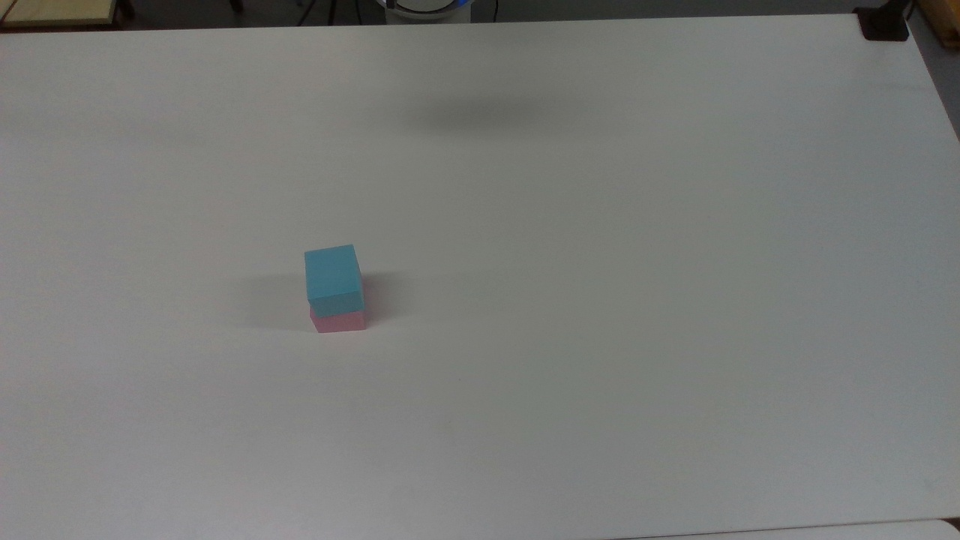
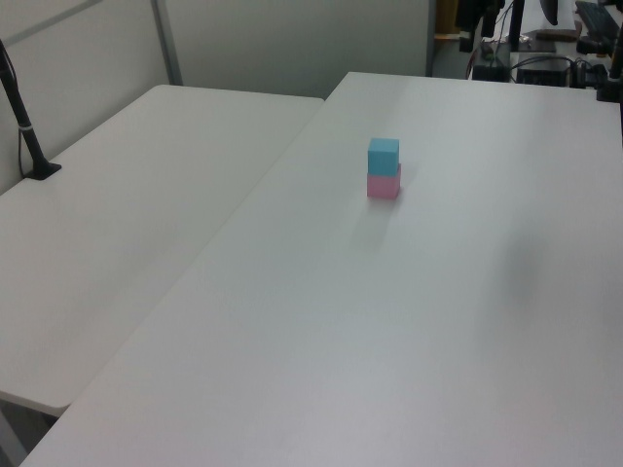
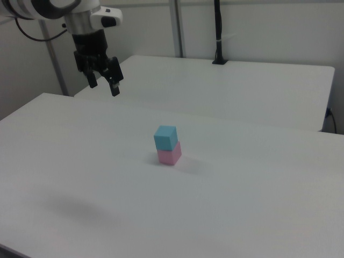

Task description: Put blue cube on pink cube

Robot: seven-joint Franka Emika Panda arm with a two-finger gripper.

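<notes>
The blue cube [image 1: 334, 277] rests squarely on top of the pink cube [image 1: 338, 321] on the white table [image 1: 600, 300]. The same stack appears in the left view, blue cube [image 2: 383, 155] over pink cube [image 2: 383, 185], and in the right view, blue cube [image 3: 165, 137] over pink cube [image 3: 170, 154]. In the right view my gripper [image 3: 104, 87] hangs high above the table at the upper left, well away from the stack. Its two dark fingers are spread apart with nothing between them.
A second white table [image 2: 127, 224] adjoins on the left view's left, with a black pole mount [image 2: 29, 146] on it. A black clamp [image 1: 883, 26] sits at the top view's far right corner. Monitors and cables [image 2: 555, 39] stand beyond the table's far edge.
</notes>
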